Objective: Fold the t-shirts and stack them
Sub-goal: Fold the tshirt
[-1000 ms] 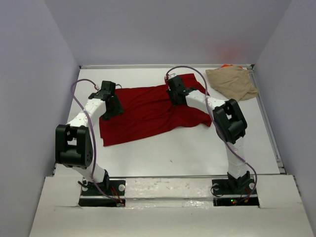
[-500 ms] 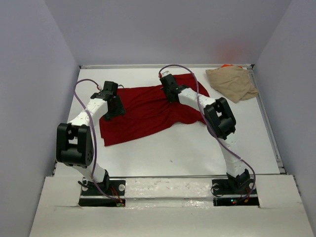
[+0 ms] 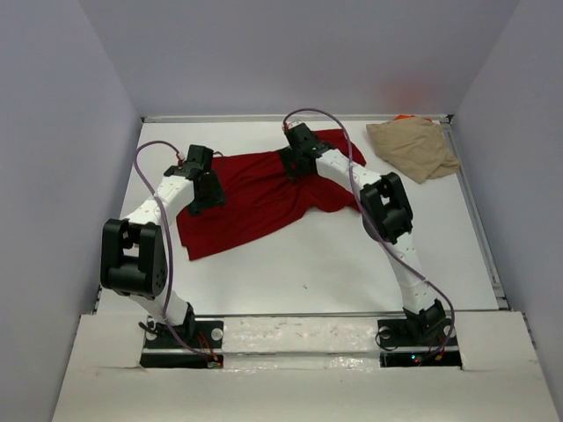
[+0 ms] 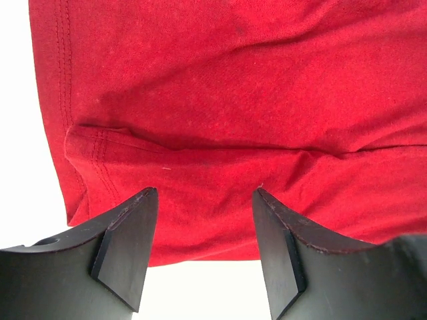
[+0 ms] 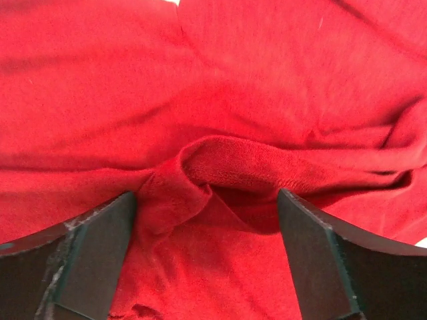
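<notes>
- The dark red shirt (image 3: 264,198) lies spread out and somewhat rumpled across the far middle of the white desk (image 3: 352,264). Its lower left corner reaches toward the near side.
- The left claw (image 4: 202,200) hangs over the left edge of the red shirt. Its fingers are spread, with flat cloth beneath them and nothing pinched.
- The right claw (image 5: 207,197) sits low over the far middle of the same shirt, its fingers spread wide. A raised ridge of red cloth stands between them, and neither finger presses on it.
- A tan shirt (image 3: 413,148) lies crumpled in the far right corner of the desk, near the red shirt's right end.
- A sliver of orange cloth (image 3: 405,117) shows just behind the tan shirt, against the far edge.
</notes>
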